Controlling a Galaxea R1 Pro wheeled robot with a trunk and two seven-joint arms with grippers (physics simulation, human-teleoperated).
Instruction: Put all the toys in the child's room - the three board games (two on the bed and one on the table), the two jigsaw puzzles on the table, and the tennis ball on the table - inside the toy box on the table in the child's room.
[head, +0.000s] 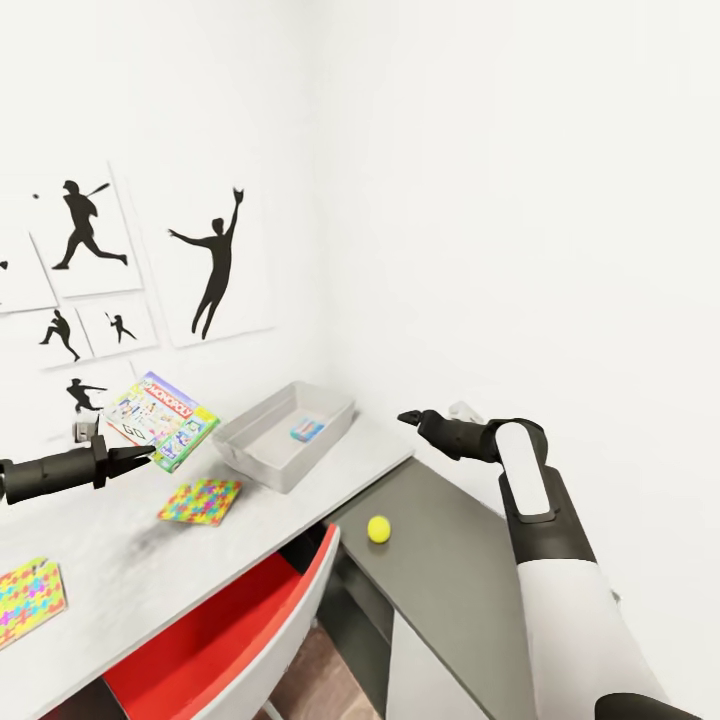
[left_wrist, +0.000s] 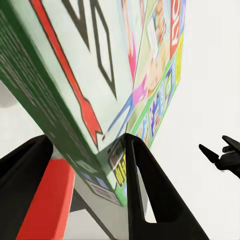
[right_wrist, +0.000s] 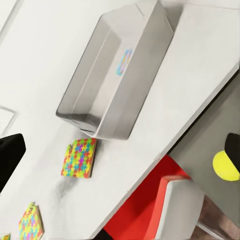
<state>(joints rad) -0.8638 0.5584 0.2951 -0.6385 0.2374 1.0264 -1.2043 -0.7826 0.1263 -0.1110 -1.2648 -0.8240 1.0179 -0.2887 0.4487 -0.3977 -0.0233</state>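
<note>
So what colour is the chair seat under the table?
Red seat with a pale grey back, clearest in the head view.

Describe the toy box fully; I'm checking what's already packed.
The toy box is a shallow, pale grey, lidless tray with sloping sides, plastic-looking. It sits flat on the pale table top near the wall corner, beside a jigsaw puzzle. Inside lies one small blue board game. No claw touches it.

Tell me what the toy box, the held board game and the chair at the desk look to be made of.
Toy box: pale grey, slightly translucent, smooth sloping walls; probably moulded plastic.
Board game, clamped in the left pincer: printed, glossy cover with sharp folded edges; likely cardboard.
Chair: flat red seat inside a smooth white shell, faint sheen; seems hard plastic, though the red part could be padding.
</note>
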